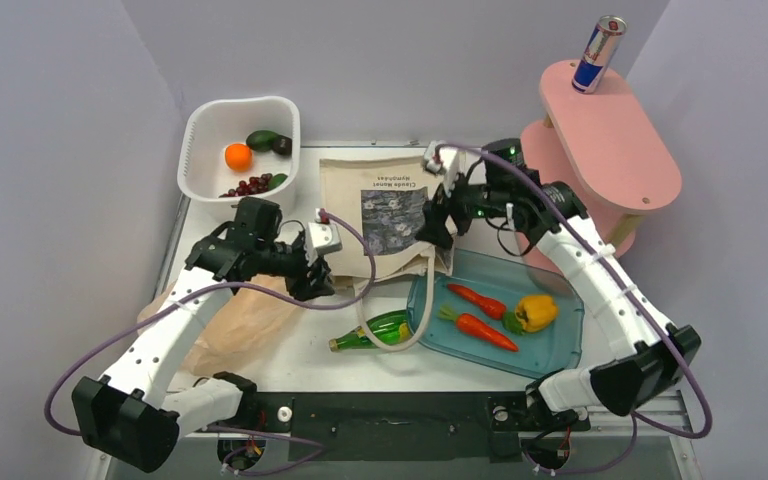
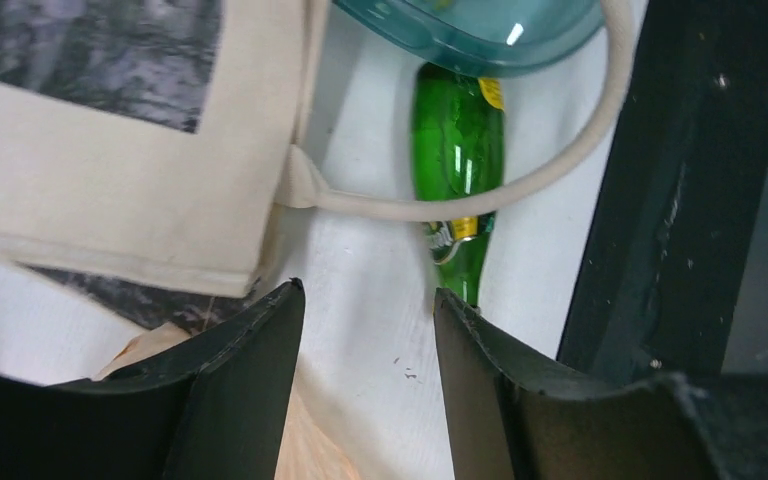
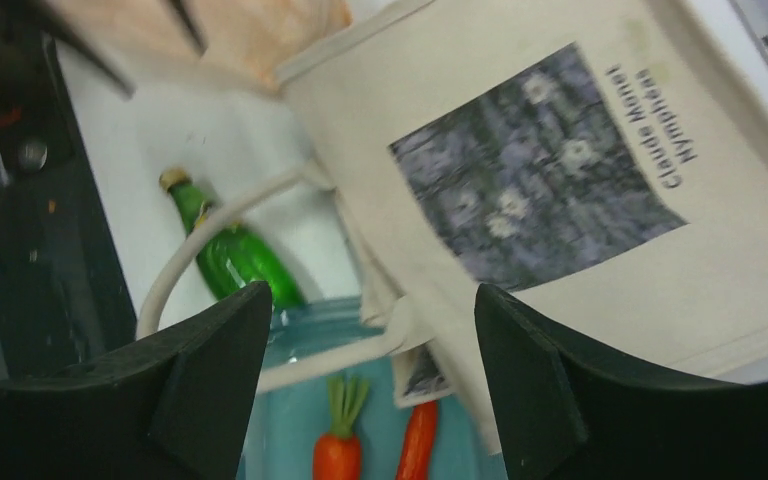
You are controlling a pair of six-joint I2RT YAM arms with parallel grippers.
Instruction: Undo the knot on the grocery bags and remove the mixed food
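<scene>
Since the strap (image 2: 520, 185) of the tote (image 1: 355, 185) lies right across the green bottle (image 2: 457, 140) on the table (image 1: 300, 360), the left claw (image 2: 365, 295), open and empty just beside it, might snag the strap and drag the tote; right claw (image 3: 370, 300) hangs wide open over the tote too

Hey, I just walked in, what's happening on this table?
Two robot arms are working through grocery bags. The left arm's fingers are open, empty, beside the crinkly peach plastic bag; the right arm's fingers are open, empty, over the cream canvas tote. Out already: two orange carrots in the teal plastic tray, a green bottle lying on the table under the tote's handle, a blue-silver can on the pink shelf, a dark avocado in the white basket.
</scene>
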